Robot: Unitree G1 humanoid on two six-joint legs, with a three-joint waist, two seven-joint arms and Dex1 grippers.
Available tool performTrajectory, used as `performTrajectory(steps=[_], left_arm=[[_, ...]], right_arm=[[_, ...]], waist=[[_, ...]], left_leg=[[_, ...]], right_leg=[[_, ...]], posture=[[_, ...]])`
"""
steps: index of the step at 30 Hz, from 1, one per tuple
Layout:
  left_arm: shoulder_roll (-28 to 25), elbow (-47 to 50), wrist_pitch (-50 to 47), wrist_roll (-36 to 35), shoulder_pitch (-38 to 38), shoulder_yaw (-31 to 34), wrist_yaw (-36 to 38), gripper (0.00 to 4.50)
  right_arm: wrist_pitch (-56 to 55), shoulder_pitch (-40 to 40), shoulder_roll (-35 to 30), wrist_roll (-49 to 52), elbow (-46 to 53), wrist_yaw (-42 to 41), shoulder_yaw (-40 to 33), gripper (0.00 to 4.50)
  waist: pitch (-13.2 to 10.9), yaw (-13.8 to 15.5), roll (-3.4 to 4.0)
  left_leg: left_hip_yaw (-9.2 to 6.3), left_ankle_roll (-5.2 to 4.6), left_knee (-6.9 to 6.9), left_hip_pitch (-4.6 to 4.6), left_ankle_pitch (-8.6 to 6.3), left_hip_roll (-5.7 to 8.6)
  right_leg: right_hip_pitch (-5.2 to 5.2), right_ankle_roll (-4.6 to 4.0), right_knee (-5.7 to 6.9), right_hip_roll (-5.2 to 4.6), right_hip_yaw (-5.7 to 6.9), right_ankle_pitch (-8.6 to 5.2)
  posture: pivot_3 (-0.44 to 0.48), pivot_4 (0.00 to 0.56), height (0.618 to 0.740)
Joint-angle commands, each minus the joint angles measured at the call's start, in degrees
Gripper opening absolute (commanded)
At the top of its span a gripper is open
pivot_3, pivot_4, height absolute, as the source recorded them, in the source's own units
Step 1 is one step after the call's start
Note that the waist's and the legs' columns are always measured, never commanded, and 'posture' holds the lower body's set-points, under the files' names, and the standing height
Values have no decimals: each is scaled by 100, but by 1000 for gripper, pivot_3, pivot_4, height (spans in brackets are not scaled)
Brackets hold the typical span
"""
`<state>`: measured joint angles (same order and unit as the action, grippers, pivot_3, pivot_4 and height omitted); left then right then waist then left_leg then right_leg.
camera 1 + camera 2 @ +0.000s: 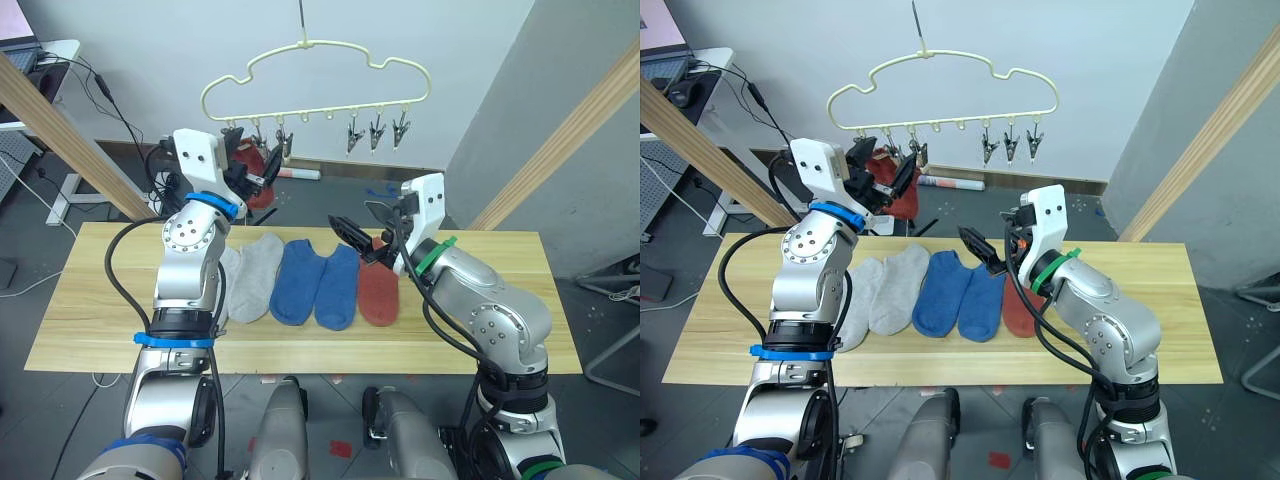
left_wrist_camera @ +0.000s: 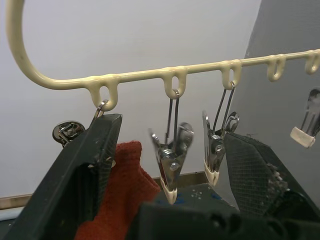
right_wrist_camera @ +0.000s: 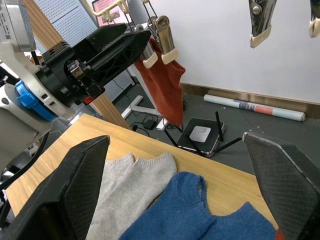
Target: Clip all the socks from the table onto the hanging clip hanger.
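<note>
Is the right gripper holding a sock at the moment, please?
No, the right gripper is open and empty above the socks on the table.

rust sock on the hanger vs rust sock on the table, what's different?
The hung rust sock dangles upright from the clip hanger at its left end; the table rust sock lies flat at the right end of the row. The hung one sits at the left gripper; the table one lies under the right gripper. Same colour and knit.
</note>
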<state>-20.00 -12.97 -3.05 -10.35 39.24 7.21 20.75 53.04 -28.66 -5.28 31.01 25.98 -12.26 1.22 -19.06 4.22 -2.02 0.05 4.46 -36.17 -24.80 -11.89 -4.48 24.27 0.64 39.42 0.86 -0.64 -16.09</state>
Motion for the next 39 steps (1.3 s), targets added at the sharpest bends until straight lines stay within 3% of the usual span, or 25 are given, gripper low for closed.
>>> performTrajectory(steps=[1,10,15,39], left_arm=[[-34,310,46,-76,-43,122,-21,3520],[20,-81,103,-130,124,119,-11,3520],[56,-103,88,-141,144,97,-38,2367],[93,-426,290,-80,375,37,32,2367]], right_arm=[[-84,-69,32,101,112,13,-81,4500],[-77,-87,19,110,90,-10,-85,4500],[-58,-80,17,115,116,4,-93,4500],[-53,-101,46,132,127,31,-110,4500]], waist=[[0,0,0],[0,-2,0],[0,-1,0],[0,-5,0]], left_leg=[[0,0,0,0,0,0],[-1,-1,0,0,0,0],[0,0,0,0,0,0],[0,0,0,0,0,0]], right_leg=[[0,0,0,0,0,0],[0,0,1,0,1,0],[0,0,0,0,0,0],[0,0,0,0,2,0]], posture=[[170,311,740],[170,311,740],[166,313,740],[163,313,740]])
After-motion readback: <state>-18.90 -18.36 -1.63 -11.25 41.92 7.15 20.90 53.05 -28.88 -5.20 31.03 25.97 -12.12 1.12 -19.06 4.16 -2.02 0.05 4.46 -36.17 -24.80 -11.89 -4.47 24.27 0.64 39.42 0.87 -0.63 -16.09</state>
